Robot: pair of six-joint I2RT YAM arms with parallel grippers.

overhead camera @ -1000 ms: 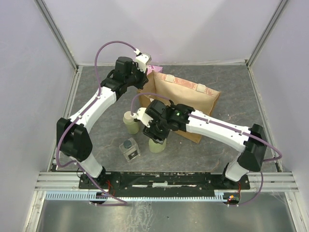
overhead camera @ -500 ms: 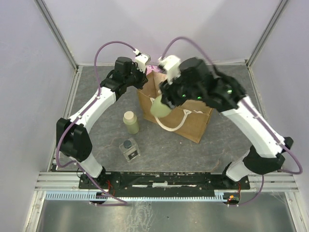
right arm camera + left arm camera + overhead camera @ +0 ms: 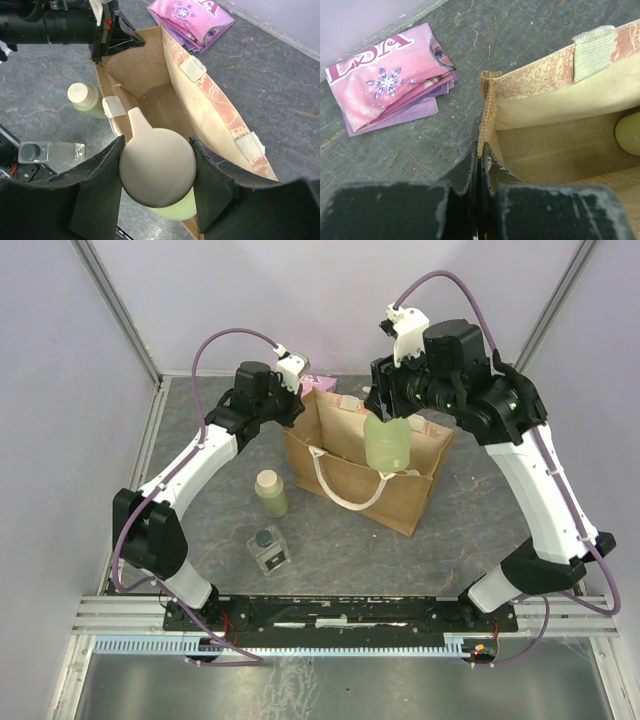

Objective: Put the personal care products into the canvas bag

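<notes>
The canvas bag (image 3: 400,502) stands open at mid-table. My right gripper (image 3: 386,412) is shut on a yellow-green pump bottle (image 3: 386,445) and holds it above the bag's mouth; in the right wrist view the fingers (image 3: 102,185) clamp its cream pump top (image 3: 156,175) over the bag (image 3: 210,95). My left gripper (image 3: 481,159) is shut on the bag's rim at its back left corner (image 3: 487,100). Another yellow-green bottle (image 3: 629,132) lies inside the bag. A cream-capped yellow-green bottle (image 3: 270,493) and the clear square bottle (image 3: 268,548) stand on the table left of the bag.
A pink printed packet (image 3: 395,80) lies on the table behind the bag's left corner, also in the right wrist view (image 3: 192,17). A cream rope handle (image 3: 345,490) hangs over the bag's front. Lilac walls close the table at the back and sides.
My right gripper lifted the pump bottle from the table in front of the bag and carried it up and back over the bag's mouth. The left gripper stayed on the rim.
</notes>
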